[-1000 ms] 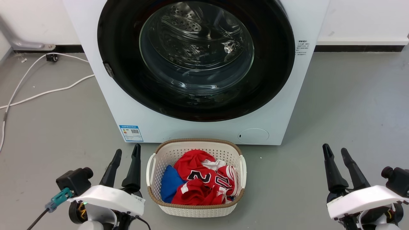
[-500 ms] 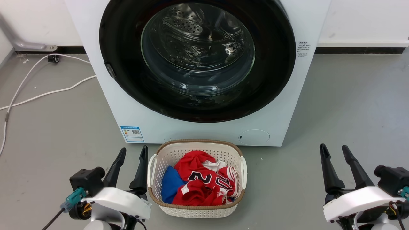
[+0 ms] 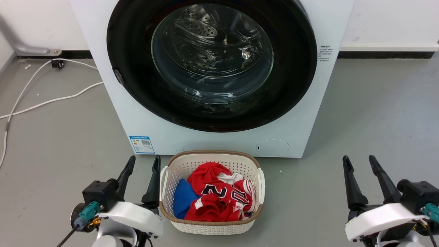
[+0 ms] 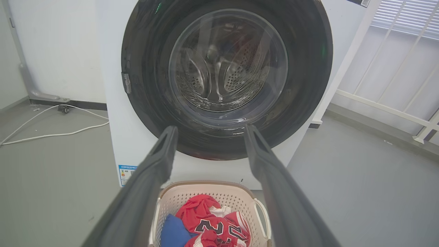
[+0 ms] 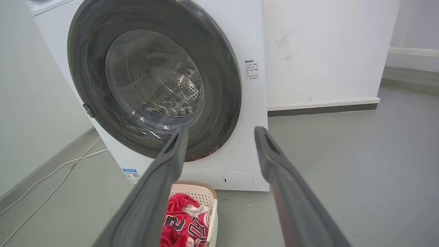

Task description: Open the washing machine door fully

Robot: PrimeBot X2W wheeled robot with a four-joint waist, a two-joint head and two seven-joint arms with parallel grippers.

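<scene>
White and boxy, the one washing machine stands on the grey floor, straight ahead of both claws; its one big round black door looks shut flat against the front, higher than the claws and further forward, with a clear glass bowl in its middle; one white basket of red and blue clothes sits on the floor just in front of the machine, between the two claws; the left gripper is low down just beside the basket, fingers spread wide and holding nothing; the right gripper is low too, well apart from the basket, also wide and empty; one small grey tab sits on the door's left edge; it may be the catch, though it is too small to be sure; if so, the left claw is nearer, and must go up and forward to reach it.
</scene>
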